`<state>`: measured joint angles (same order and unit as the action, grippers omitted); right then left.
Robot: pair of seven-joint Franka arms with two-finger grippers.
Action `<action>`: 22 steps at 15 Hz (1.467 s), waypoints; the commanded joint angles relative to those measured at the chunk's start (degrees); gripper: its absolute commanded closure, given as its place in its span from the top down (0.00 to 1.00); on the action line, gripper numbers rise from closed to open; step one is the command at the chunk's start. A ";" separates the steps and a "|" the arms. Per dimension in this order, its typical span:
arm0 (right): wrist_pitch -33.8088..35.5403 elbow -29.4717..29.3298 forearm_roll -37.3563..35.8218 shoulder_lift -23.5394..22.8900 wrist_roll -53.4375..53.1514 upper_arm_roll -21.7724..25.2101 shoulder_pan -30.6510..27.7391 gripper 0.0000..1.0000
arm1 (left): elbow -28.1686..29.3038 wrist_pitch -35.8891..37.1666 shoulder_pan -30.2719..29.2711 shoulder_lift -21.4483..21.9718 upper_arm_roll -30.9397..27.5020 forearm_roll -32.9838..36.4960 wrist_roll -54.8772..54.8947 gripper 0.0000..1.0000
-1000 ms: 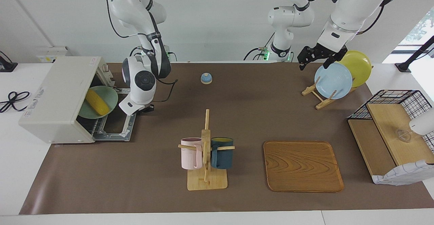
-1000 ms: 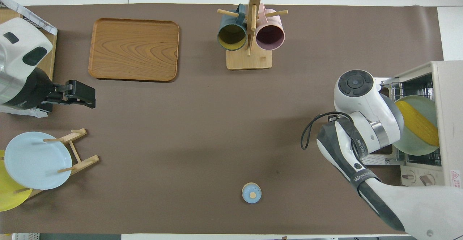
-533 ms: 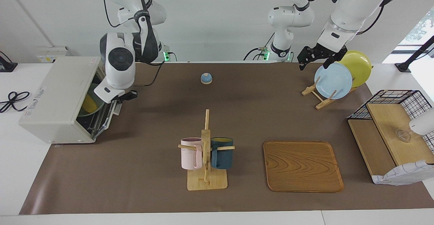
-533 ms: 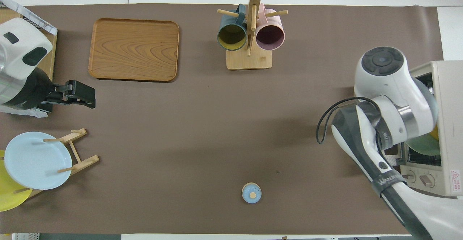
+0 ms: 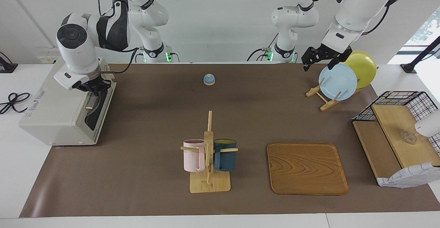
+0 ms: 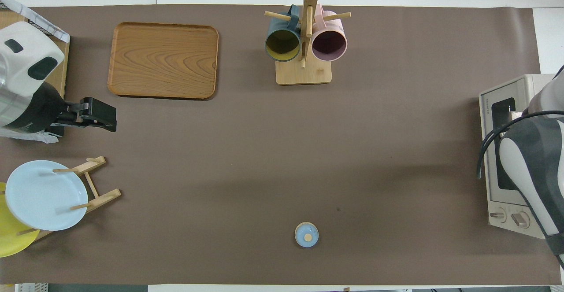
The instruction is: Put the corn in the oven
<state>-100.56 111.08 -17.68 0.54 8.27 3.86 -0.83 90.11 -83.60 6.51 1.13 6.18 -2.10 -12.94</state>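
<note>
Oven door all but shut — task looks nearly done

The corn is hidden, presumably inside the oven (image 5: 58,111); the right gripper (image 5: 92,87) sits at the door's top edge, finger state impossible to tell. The left gripper (image 5: 321,57) waits over the plate rack (image 5: 321,97) — fingers spread, nothing between them.

1. My right gripper (image 5: 92,89), which a second ago hung low over the dropped door in front of the oven (image 5: 56,109), has swung up and now sits at the door's top edge.
2. The oven door (image 5: 98,109) has gone from lying flat open, through half raised, to shut or all but shut against the oven's front.
3. I could see the corn on its green plate in the oven mouth before; the door now hides both.
</note>
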 commanded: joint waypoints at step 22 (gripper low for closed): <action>23.57 -21.34 17.50 0.16 -6.42 -0.96 1.00 1.00 | 1.74 -0.42 0.08 1.69 -0.21 0.78 0.11 1.00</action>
<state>-76.93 86.88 -1.14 -1.74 1.90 3.15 -0.34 90.11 -83.60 6.51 1.13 6.18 -2.10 -12.94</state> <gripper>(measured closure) 0.009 0.000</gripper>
